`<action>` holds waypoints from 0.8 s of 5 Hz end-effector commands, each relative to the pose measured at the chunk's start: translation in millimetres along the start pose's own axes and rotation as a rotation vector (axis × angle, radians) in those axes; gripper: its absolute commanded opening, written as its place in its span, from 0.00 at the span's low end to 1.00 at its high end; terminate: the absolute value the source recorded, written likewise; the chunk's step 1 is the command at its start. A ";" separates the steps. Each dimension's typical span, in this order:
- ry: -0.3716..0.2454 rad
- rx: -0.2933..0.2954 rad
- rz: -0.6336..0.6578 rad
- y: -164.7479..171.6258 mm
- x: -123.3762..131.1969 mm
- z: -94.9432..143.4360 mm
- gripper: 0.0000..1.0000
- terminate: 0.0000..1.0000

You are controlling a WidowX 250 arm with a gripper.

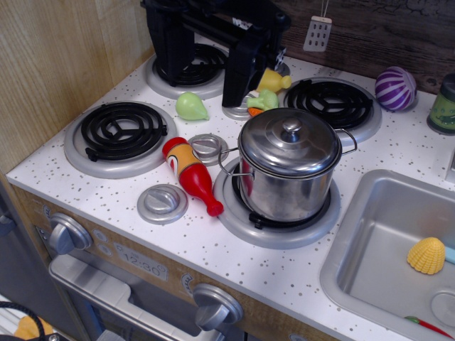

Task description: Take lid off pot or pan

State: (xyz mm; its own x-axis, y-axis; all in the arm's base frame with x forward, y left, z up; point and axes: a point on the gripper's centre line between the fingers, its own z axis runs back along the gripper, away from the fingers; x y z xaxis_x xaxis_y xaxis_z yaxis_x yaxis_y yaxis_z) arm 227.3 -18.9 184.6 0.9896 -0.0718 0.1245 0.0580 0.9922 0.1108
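The shiny steel pot (284,188) stands on the front right burner (277,227), its wire loop handles pointing left and right. The domed steel lid (288,145) sits on it, closed, with its round knob (292,129) on top. My black gripper (237,96) hangs at the back of the stove, behind and to the left of the pot and well apart from it. Its fingers point down high above the stove top. The jaws are open.
A red and yellow toy bottle (190,174) lies left of the pot. Two flat grey discs (162,204) (207,148) lie nearby. A green toy (192,106), toy vegetables (266,92) and a purple ball (394,89) sit at the back. The sink (370,241) holds a yellow shell (426,256).
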 end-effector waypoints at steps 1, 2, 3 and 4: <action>0.000 0.000 0.000 0.0 0.0 0.0 1.00 0.00; -0.071 0.011 0.031 -10.7 26.1 -12.0 1.00 0.00; -0.127 0.004 0.019 -22.0 50.3 -20.9 1.00 0.00; -0.191 0.001 0.001 -31.7 70.0 -38.1 1.00 0.00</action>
State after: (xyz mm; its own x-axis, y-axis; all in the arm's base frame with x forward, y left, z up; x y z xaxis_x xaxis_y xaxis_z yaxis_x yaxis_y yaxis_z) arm 302.5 -54.9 133.3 0.9555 -0.0913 0.2805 0.0683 0.9935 0.0907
